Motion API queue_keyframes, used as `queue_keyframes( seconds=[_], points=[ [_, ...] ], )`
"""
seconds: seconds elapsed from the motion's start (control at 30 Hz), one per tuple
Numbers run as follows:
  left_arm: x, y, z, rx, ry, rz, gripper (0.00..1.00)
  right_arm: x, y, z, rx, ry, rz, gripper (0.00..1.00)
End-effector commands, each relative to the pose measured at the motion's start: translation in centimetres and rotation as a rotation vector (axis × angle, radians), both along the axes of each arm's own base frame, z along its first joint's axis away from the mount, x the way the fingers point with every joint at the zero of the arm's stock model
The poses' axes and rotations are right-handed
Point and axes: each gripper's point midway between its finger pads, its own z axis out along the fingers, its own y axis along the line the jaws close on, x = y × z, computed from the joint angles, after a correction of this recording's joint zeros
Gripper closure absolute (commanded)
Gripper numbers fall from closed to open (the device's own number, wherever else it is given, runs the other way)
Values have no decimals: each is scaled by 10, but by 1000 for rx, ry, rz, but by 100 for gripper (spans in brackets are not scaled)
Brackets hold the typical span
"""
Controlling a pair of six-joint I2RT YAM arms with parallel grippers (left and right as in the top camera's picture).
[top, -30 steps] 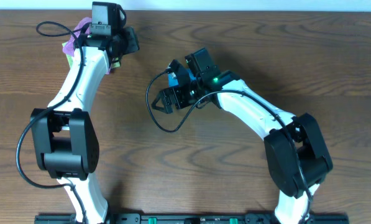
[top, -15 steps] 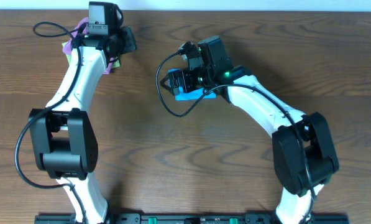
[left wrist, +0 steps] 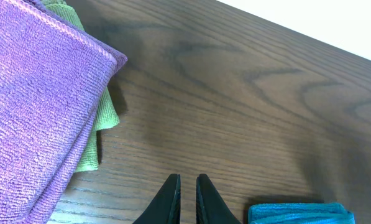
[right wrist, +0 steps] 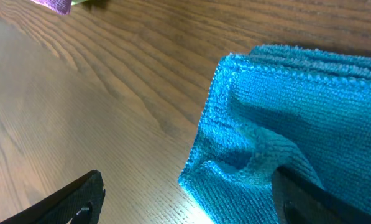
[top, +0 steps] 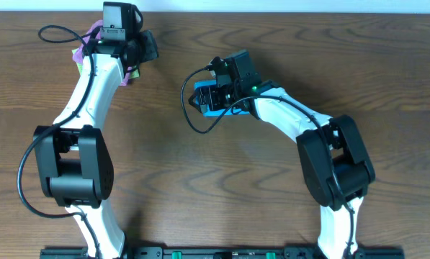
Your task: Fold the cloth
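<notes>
The cloth (right wrist: 284, 124) lies on the table (right wrist: 79, 93) directly beneath the right gripper (right wrist: 186, 180). It is already doubled into a small thick pad, with stacked layers showing along its far edge. Its near stitched corner points into the gap between the jaws, which stand wide apart and hold nothing. One finger sits over the blue pile and the other hangs over bare wood beside it. The cloth looks like soft, light terry: limp and easily bunched, not slippery, and likely to sag or spring open if only its top layer is pinched. A good hold would seem to be at that hemmed corner or along the edge just ahead of the fingertips, catching every layer and pressing down to the table first. Well away from this hand, the left gripper (left wrist: 187, 186) hovers above the table with its fingers drawn almost together around nothing. A folded purple cloth (left wrist: 36, 106) sits on a light green cloth (left wrist: 101, 118) ahead of it and off to one side. A strip of the blue cloth shows near its fingertips on the other side.
</notes>
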Motion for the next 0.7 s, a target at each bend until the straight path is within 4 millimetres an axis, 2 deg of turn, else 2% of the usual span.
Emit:
queue_keyframes(
  seconds=[0.0, 0.3, 0.5, 0.67],
  points=[
    [6, 4, 28, 13, -65, -3, 89, -1, 6, -2, 16, 25, 0, 14],
    [6, 7, 28, 13, -64, 2, 89, -6, 22, 7, 66, 5, 47, 15],
    [6, 10, 28, 13, -64, 8, 90, -8, 23, 6, 65, 11, 47, 14],
    [6, 13, 28, 13, -65, 13, 90, -13, 31, 5, 64, 11, 65, 14]
  ],
)
